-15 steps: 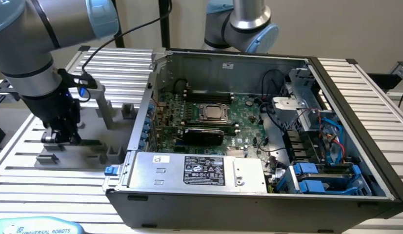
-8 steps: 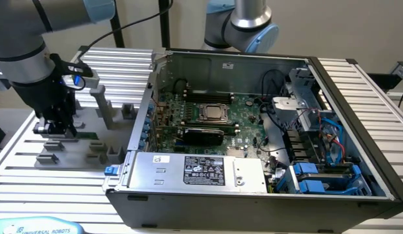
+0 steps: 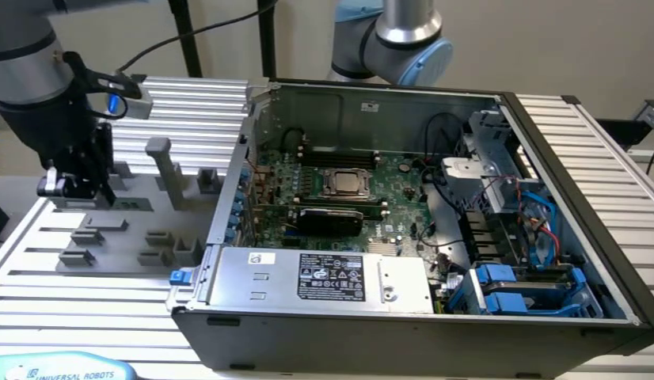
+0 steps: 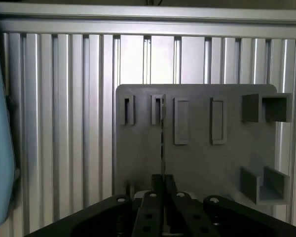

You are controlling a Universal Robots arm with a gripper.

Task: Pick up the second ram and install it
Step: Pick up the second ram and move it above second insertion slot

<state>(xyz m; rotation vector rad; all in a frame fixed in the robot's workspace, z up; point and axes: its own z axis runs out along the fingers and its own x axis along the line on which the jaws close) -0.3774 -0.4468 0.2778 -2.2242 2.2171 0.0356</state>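
Observation:
My gripper [image 4: 163, 181] is shut on the second ram [image 4: 163, 143], a thin stick seen edge-on that runs straight out from between the dark fingers [image 4: 153, 190]. Its far end lines up with a narrow slot block [image 4: 158, 109] on the grey fixture plate [image 4: 197, 163]. I cannot tell whether that end sits in the slot or hangs clear of it. In the exterior view the gripper [image 3: 71, 184] is low over the back of the fixture plate [image 3: 127, 229], at the exterior view's left. The open computer case [image 3: 306, 321] with its green motherboard [image 3: 306, 178] lies to the right.
Grey fixture blocks [image 3: 163, 170] stand upright on the plate between the gripper and the case wall [image 3: 248, 134]. A second arm [image 3: 401, 36] rises behind the case. A light blue body [image 4: 0, 148] lies beside the plate. Ribbed aluminium table [image 3: 623, 206] surrounds everything.

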